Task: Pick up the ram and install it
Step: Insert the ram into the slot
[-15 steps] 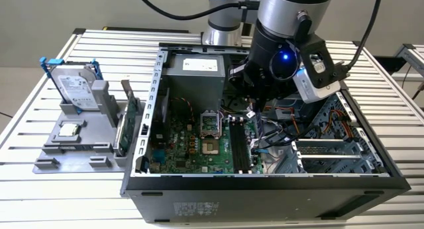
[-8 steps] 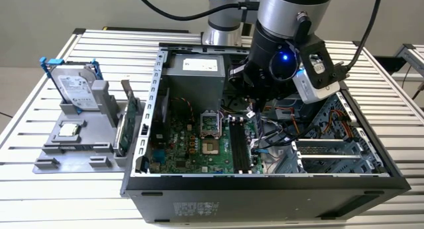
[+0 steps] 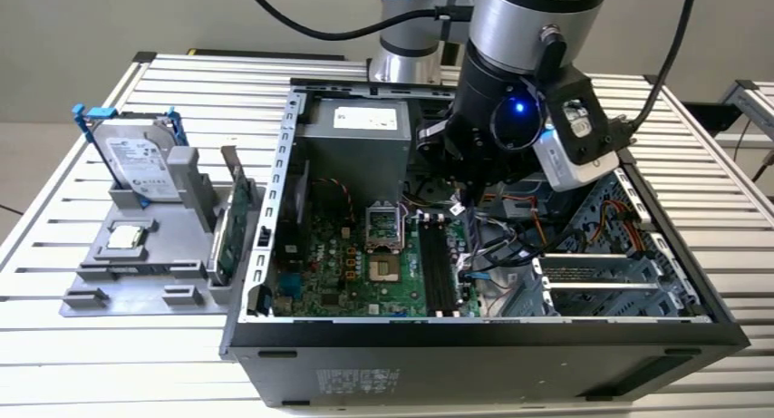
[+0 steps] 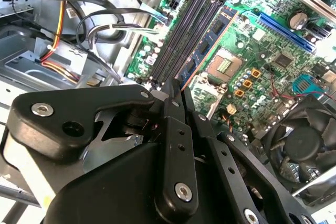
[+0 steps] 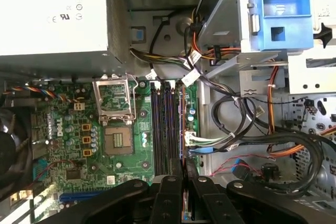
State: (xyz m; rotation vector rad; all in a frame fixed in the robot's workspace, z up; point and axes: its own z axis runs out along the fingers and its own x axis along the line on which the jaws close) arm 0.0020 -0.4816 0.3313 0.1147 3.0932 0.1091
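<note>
Wide slatted metal surface [image 3: 72, 164] underneath it all, and on it the open computer case [image 3: 484, 345] lying on its side, with the grey arm [image 3: 532, 19] reaching down into it from above. Inside lies the green motherboard [image 3: 351, 264], and at the exterior view's left a grey holder [image 3: 145, 273] carries an upright hard drive [image 3: 136, 160], a green expansion card [image 3: 238, 209] on edge, and a small silver processor chip [image 3: 127, 238] lying flat. Now the gripper [image 3: 466, 187], deep in the case: in both wrist views the jaws are drawn nearly together, pinching the ram [image 4: 210, 40], a thin board hanging over the black memory slots [image 5: 164, 124] and in line with them. In the first wrist view the ram [image 5: 182, 124] is edge-on, a thin orange line running out from the gripper [image 5: 184, 163]. The second wrist view catches its flat face and dark chips beyond the gripper [image 4: 177, 88], plus a black fan [image 4: 302, 145]. The first wrist view adds the bare processor socket [image 5: 118, 140] and a blue drive bracket [image 5: 278, 14].
</note>
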